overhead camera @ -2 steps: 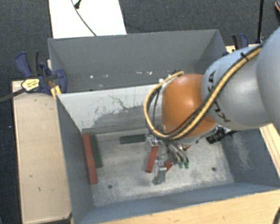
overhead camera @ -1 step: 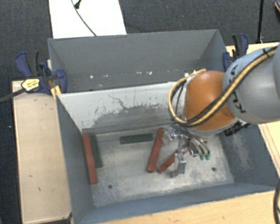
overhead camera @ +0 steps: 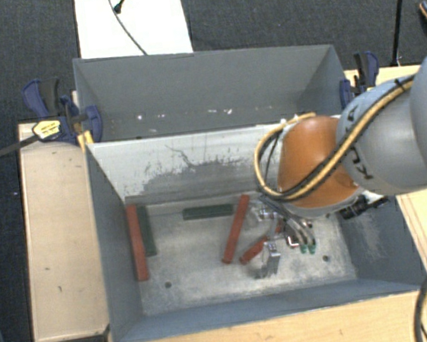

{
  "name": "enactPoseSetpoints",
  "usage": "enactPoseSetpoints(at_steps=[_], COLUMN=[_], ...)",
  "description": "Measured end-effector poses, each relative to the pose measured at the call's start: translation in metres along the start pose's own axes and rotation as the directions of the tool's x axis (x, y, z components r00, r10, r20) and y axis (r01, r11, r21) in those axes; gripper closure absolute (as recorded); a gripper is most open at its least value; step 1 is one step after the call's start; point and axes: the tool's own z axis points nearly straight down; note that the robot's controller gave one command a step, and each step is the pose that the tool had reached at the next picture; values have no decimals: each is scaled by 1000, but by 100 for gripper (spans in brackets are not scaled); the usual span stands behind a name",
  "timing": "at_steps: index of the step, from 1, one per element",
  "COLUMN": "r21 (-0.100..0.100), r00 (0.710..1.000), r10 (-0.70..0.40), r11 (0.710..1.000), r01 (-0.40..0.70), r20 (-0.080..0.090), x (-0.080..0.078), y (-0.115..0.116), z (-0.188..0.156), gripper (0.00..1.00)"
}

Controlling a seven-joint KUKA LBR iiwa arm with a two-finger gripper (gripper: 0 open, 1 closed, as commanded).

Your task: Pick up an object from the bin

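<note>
My gripper [overhead camera: 272,255] hangs below the orange wrist cover, low over the bin floor right of the middle. A short red-brown block [overhead camera: 252,255] lies tilted at its left side, its right end touching or hidden by the gripper. Just left of that, a longer red-brown stick [overhead camera: 236,229] lies diagonally, its upper end toward the back wall. A dark green bar [overhead camera: 208,212] lies flat along the back of the floor.
A long red-brown stick [overhead camera: 137,242] lies along the left wall with a dark green bar [overhead camera: 148,232] beside it. The arm and its cables cover the bin's right part. Bare floor shows in the front left.
</note>
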Motion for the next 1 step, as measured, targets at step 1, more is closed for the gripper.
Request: enactPoseSetpoints(at_steps=[1], r21=[0], r00=[1000], r10=[4], r11=[1000], r01=[-4], r20=[1], x=[0], y=[0], z=[0], gripper=[100])
